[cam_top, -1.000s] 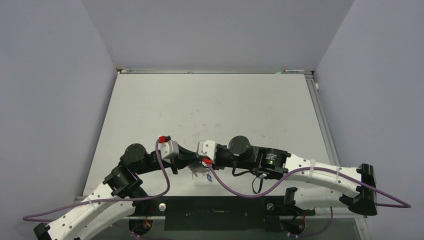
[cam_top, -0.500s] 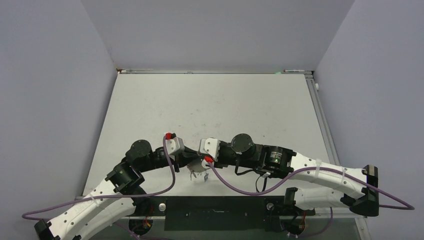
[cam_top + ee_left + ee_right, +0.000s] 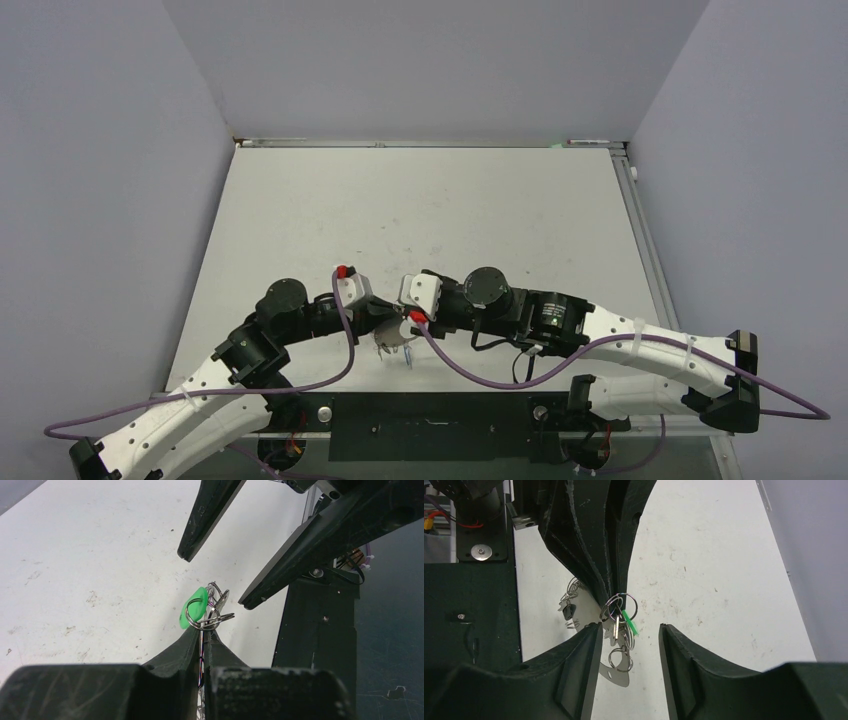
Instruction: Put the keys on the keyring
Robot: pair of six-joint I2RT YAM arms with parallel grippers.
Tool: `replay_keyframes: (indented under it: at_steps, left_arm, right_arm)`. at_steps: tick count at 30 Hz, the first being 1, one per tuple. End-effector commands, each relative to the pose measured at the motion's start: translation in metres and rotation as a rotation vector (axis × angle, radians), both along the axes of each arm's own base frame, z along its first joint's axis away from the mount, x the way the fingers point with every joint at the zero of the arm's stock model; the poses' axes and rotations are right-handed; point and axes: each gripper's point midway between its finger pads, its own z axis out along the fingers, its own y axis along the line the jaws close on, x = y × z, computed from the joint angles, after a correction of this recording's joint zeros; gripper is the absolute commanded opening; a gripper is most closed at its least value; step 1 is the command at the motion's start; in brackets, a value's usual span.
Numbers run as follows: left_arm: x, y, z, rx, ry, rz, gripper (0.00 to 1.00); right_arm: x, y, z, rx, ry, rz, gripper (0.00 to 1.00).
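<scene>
Near the front edge of a white table (image 3: 430,210), the two arms met tip to tip. The left gripper (image 3: 202,632) was closed tight on the thin wire of the keyring (image 3: 201,652). Small split rings, the silver keys (image 3: 615,626) and a green tag (image 3: 194,609) hung in a bunch just beyond its fingertips, above the table. The right gripper (image 3: 629,627) was held open, one finger on each side of the bunch, gripping nothing.
</scene>
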Motion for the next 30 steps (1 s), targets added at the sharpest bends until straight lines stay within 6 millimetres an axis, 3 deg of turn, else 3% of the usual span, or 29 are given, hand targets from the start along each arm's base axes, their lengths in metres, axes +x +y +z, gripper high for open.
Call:
replay_keyframes:
  at_steps: [1,12,19,30]
  left_arm:
    - [0.005,0.0,0.037,-0.077,-0.073,0.024,0.0]
    - [0.008,0.001,0.045,-0.121,-0.054,0.043,0.0]
    - [0.009,0.001,0.046,-0.123,-0.052,0.047,0.0]
    - [0.01,0.003,0.046,-0.123,-0.055,0.055,0.0]
  right_arm:
    - [0.002,0.0,0.028,0.111,-0.009,-0.048,0.47]
    - [-0.002,-0.014,0.011,0.279,0.047,-0.104,0.39]
    - [-0.005,0.002,0.008,0.297,0.054,-0.06,0.27]
    - [-0.005,0.012,0.006,0.29,0.052,-0.039,0.21]
